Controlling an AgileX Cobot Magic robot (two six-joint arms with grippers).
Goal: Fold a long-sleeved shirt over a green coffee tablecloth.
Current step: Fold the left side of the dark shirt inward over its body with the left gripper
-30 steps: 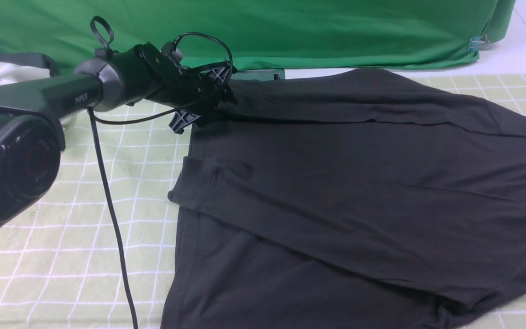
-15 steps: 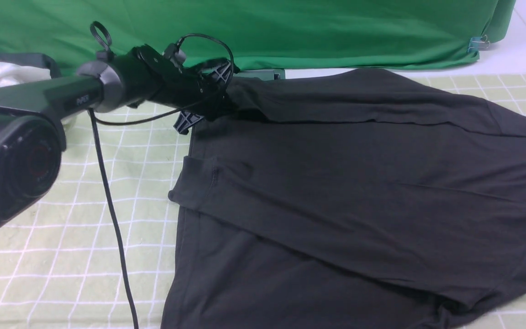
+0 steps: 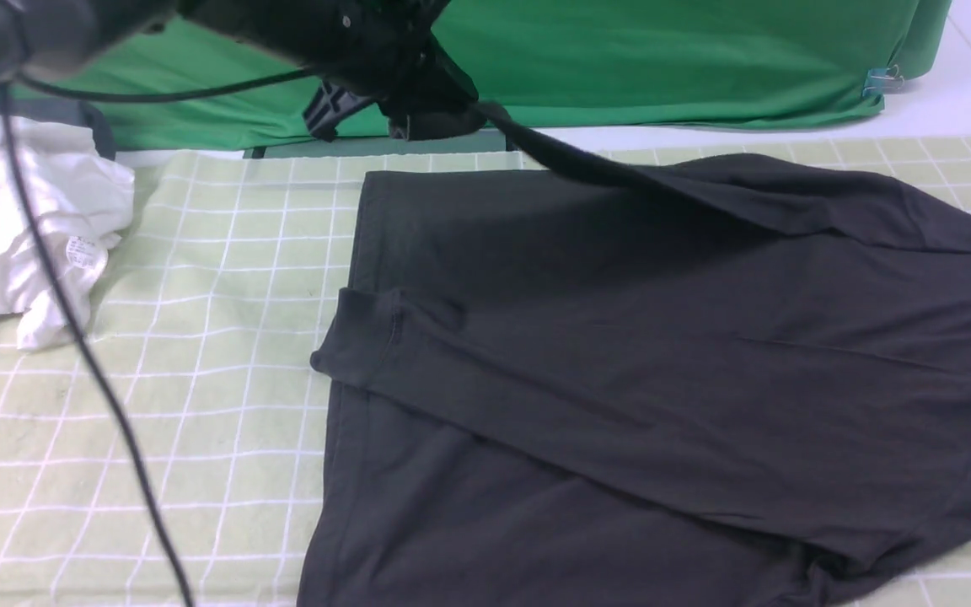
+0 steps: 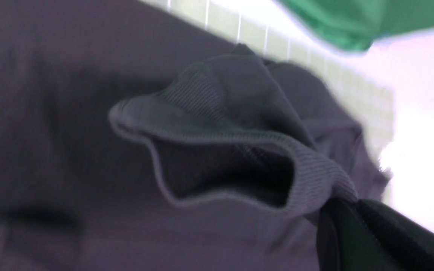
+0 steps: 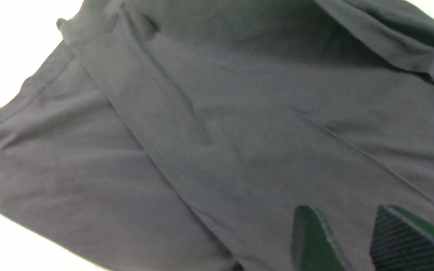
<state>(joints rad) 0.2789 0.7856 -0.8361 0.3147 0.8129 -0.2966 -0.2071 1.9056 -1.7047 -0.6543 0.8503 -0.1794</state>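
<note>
The long-sleeved shirt point(image 3: 637, 362), black and soft, lies spread over the green coffee tablecloth point(image 3: 224, 278), with one sleeve folded across its body. My left gripper point(image 3: 475, 111) is raised at the back, shut on the ribbed cuff point(image 4: 220, 131) of the other sleeve. That sleeve point(image 3: 587, 164) stretches taut from the gripper down to the shirt's far edge. In the left wrist view the fingertips point(image 4: 339, 210) pinch the cuff's rim. My right gripper point(image 5: 347, 214) hovers open high above the shirt's body point(image 5: 239, 143), with nothing between its fingers.
A crumpled white garment point(image 3: 30, 228) with a small label lies at the left on the tablecloth. A plain deep-green cloth point(image 3: 662, 59) hangs along the back. The left arm's black cable point(image 3: 89, 362) dangles over the left side.
The left gripper shut on the sleeve cuff at the shirt's far left corner, then rose and moved right, pulling the sleeve up. The arm no longer hides the white garment.
</note>
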